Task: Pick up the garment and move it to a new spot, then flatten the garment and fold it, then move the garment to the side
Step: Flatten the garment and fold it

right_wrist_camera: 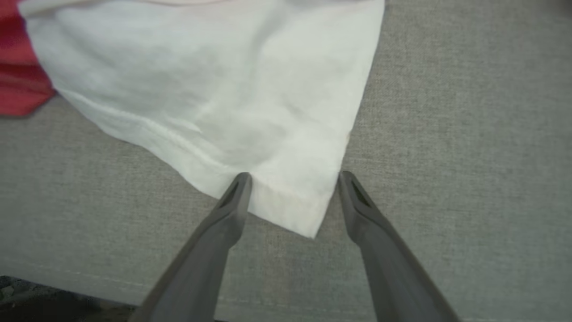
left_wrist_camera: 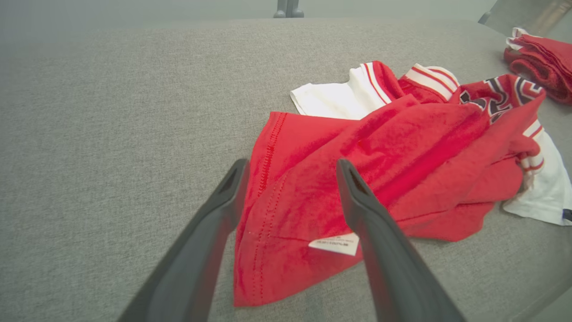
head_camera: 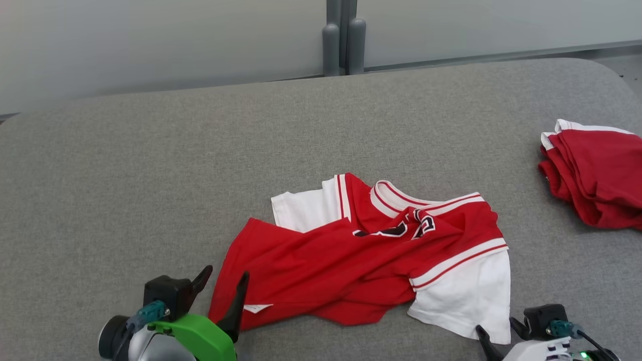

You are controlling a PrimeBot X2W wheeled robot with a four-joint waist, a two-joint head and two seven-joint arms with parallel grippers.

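A crumpled red-and-white garment (head_camera: 361, 255) lies near the front middle of a gray fabric-covered tabletop (head_camera: 150, 175), its collar (head_camera: 396, 195) toward the far side and its body bunched in diagonal folds. The left fingers (head_camera: 238, 301) stand spread apart and grip nothing. In the left wrist view they (left_wrist_camera: 357, 197) straddle the red hem (left_wrist_camera: 263, 179) at the garment's near left corner, close to a small white label (left_wrist_camera: 334, 243). The right fingers (head_camera: 486, 343) are likewise released and empty, and the right wrist view shows them (right_wrist_camera: 232, 201) flanking the near corner of the white sleeve (right_wrist_camera: 214, 98).

The cloth looks light, thin and limp, a jersey knit that should drape and sag rather than hold a shape. It is likely to slide easily over the woven tabletop and to drag its loose folds along when lifted. The 2 corners now between the fingers, hem at left and sleeve at right, appear the sensible holds. The stitched edges there are doubled and should pinch more surely than a single layer.

No bin or basket is part of this work. A second red garment (head_camera: 597, 175), folded, sits directly on the tabletop at the far right, well apart from the first.
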